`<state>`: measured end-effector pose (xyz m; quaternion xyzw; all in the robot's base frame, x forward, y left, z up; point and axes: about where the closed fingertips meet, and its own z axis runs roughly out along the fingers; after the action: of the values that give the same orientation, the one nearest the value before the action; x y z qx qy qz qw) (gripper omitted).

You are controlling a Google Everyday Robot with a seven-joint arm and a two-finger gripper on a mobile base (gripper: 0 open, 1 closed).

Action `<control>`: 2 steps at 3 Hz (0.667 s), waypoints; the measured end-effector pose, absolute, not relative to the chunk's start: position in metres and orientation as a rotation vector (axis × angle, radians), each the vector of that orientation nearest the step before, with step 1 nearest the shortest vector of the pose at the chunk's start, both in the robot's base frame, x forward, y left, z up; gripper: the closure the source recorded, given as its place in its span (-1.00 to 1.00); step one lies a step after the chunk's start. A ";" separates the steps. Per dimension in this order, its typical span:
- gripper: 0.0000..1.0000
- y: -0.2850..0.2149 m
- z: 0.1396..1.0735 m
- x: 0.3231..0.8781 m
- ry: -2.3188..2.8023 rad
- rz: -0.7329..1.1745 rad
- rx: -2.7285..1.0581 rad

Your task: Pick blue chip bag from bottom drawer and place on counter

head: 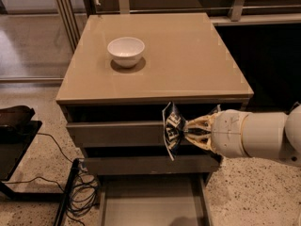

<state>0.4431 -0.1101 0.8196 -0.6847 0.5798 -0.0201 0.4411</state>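
Note:
My gripper [188, 130] reaches in from the right on a white arm and is shut on the blue chip bag [172, 130]. The bag is dark navy with white lettering and hangs upright in front of the top drawer front, just below the counter's front edge. The bottom drawer [153, 204] is pulled open at the bottom of the view, and its flat grey inside is bare. The counter [188, 55] is the glossy taupe top of the cabinet, above and behind the bag.
A white bowl [125, 51] stands on the counter's left rear part. Black cables [82, 189] and a black stand [14, 140] lie on the speckled floor to the left of the cabinet. A dark wall and rails run behind.

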 end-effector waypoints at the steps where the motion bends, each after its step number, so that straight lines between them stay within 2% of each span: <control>1: 1.00 -0.117 0.831 0.458 1.435 -0.090 -1.713; 2: 1.00 -0.133 0.868 0.487 1.410 -0.152 -1.735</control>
<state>0.4865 -0.1327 0.8678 -0.6970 0.5664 -0.0612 0.4355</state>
